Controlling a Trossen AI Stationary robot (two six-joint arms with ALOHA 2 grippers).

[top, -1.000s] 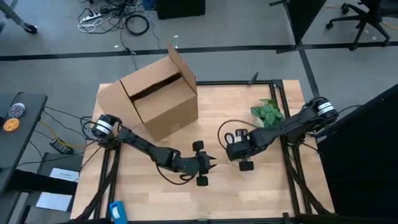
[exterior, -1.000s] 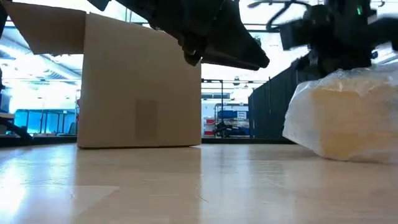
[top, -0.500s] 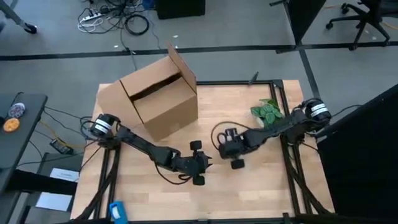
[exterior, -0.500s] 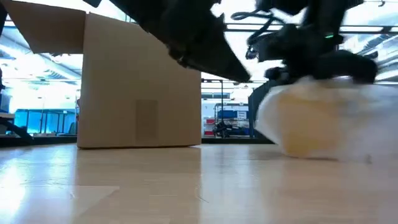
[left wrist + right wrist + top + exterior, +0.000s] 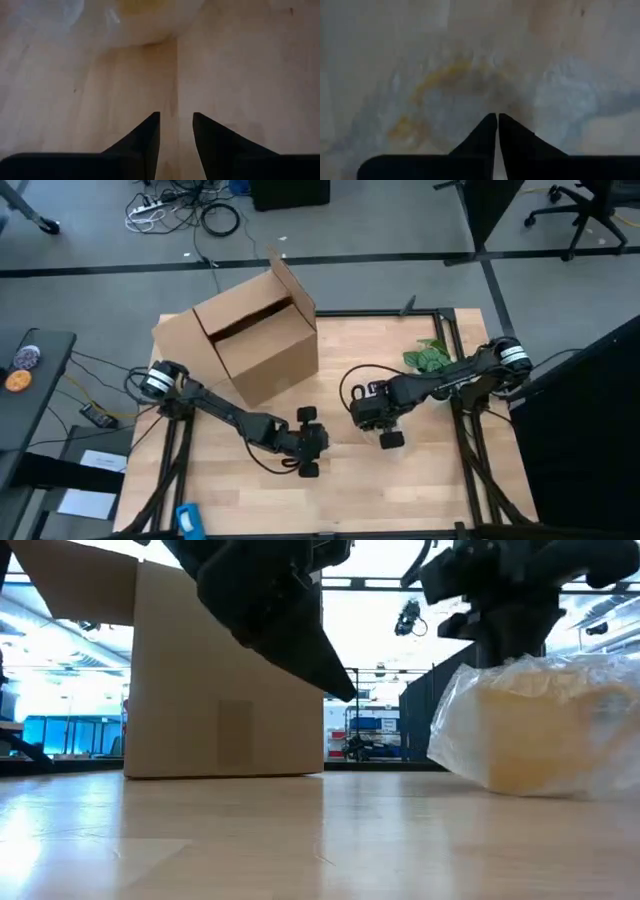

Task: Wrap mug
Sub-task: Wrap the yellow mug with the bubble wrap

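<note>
Both arms have shifted left. Right gripper [image 5: 497, 117] now pinches the plastic sheet [image 5: 540, 730] over the mug [image 5: 535, 745]; left gripper [image 5: 176, 117], slightly parted, holds nothing beside it.

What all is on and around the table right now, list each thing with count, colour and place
mug: one, yellow-orange, inside the plastic sheet, on the table's right-middle
plastic sheet: one, clear and crinkly, bunched around the mug
cardboard box: one, brown, flaps open, at the table's far left
table: one, light wood with a dark frame
green leafy thing: one, green, near the table's far right edge
cables: a tangle, dark and white, on the floor beyond the table
left gripper: one, dark, fingers slightly apart and empty, above bare wood near the wrapped mug
right gripper: one, dark, fingers closed together, right over the wrapped mug
</note>
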